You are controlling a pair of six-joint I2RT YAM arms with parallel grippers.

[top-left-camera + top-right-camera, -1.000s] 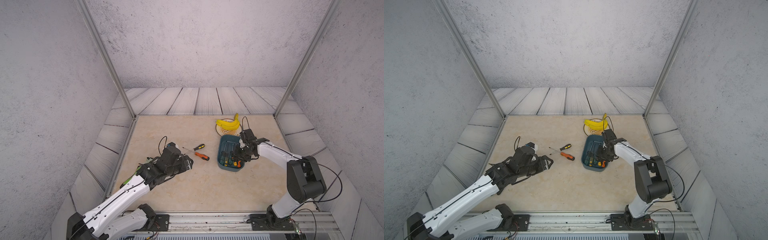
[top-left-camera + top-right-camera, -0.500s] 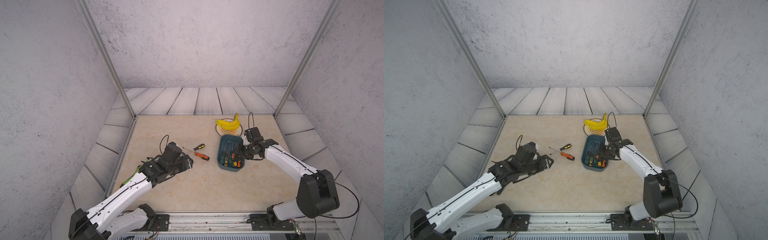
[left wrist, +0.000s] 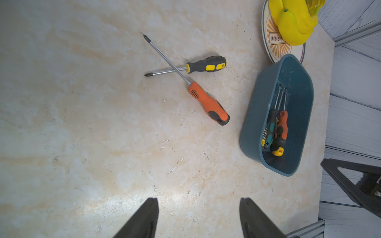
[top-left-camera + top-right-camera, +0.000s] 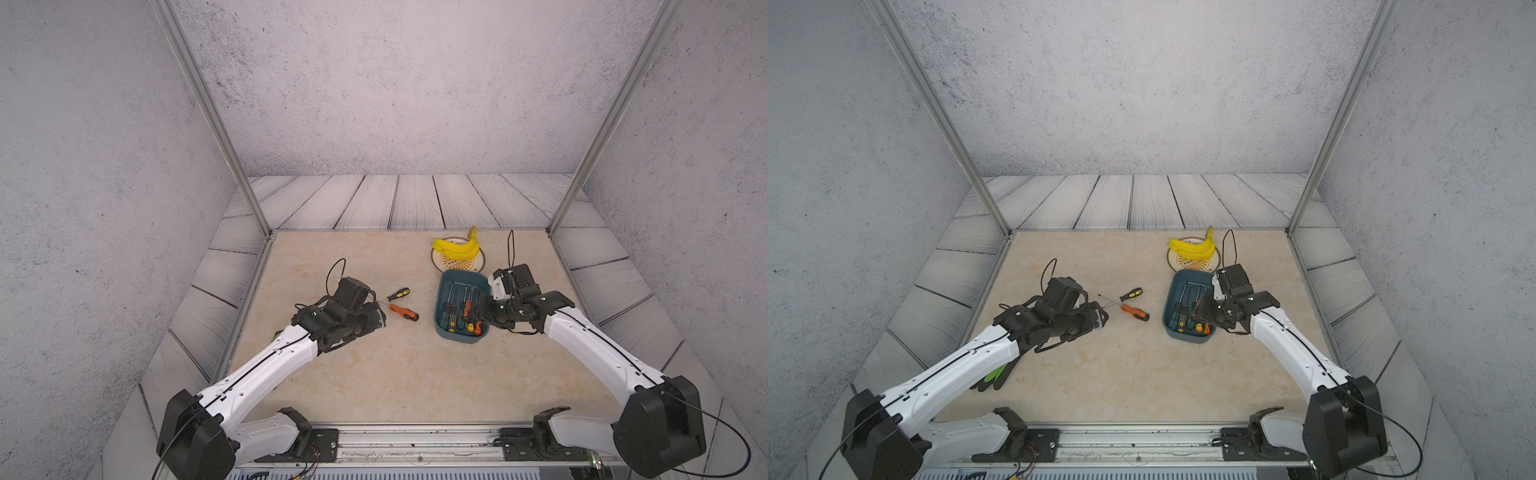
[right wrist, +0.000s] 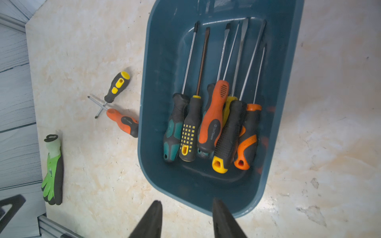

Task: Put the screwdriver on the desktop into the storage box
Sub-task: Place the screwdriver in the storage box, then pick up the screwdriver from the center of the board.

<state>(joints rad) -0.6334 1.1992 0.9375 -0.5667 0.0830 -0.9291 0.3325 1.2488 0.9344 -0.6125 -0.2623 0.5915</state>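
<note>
On the desktop [image 5: 92, 51], a green glove [image 5: 52, 171] escapes the left wrist view.

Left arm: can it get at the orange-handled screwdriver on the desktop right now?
Probably yes. The left tool is open and empty, with bare desktop between it and the orange-handled screwdriver. Only catch: its shaft crosses the yellow-black screwdriver; the handle lies clear.

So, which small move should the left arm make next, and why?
Probably advance the left gripper toward the handle of the orange screwdriver: its jaws are open and empty, and that handle lies on the desktop, nearer than the yellow-black screwdriver crossing it.
</note>
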